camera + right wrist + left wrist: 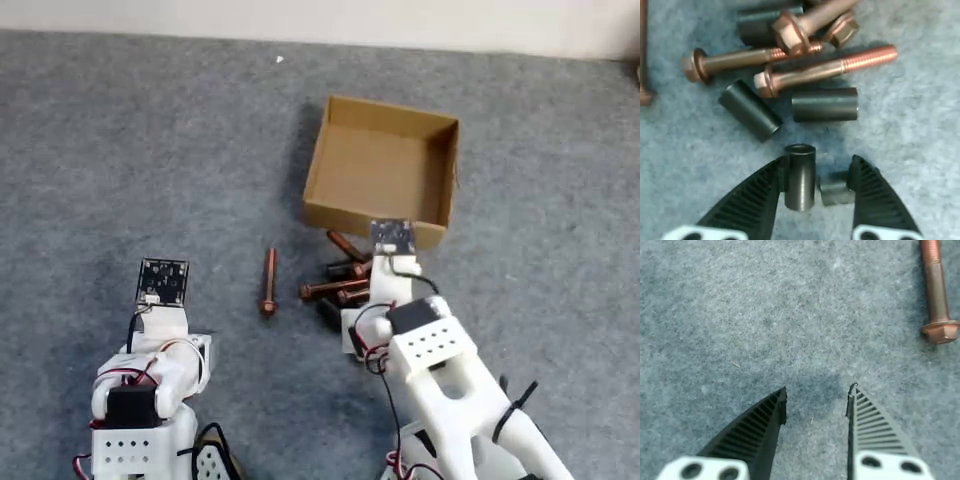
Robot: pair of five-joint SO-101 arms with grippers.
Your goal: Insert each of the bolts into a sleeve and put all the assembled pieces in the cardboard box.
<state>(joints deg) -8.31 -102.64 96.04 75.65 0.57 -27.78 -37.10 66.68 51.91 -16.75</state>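
Between the spread fingers of the right tool (818, 159) lies a dark sleeve (800, 176), hard against one finger. Its long axis runs along the fingers, and its open mouth faces the pile ahead. A shorter sleeve (835, 192) sits beside it in the same gap, so closing now could pinch both or squirt the round one out. Beyond, bolts (825, 70) lie crosswise among three more sleeves (825, 104). Over the grey worktop (740, 315) the left tool (816, 400) hangs open. In the high view a lone bolt (269, 282) lies left of centre, lengthwise up the frame, head toward the lower edge. Farthest, upper centre, stands the cardboard box (372, 222).
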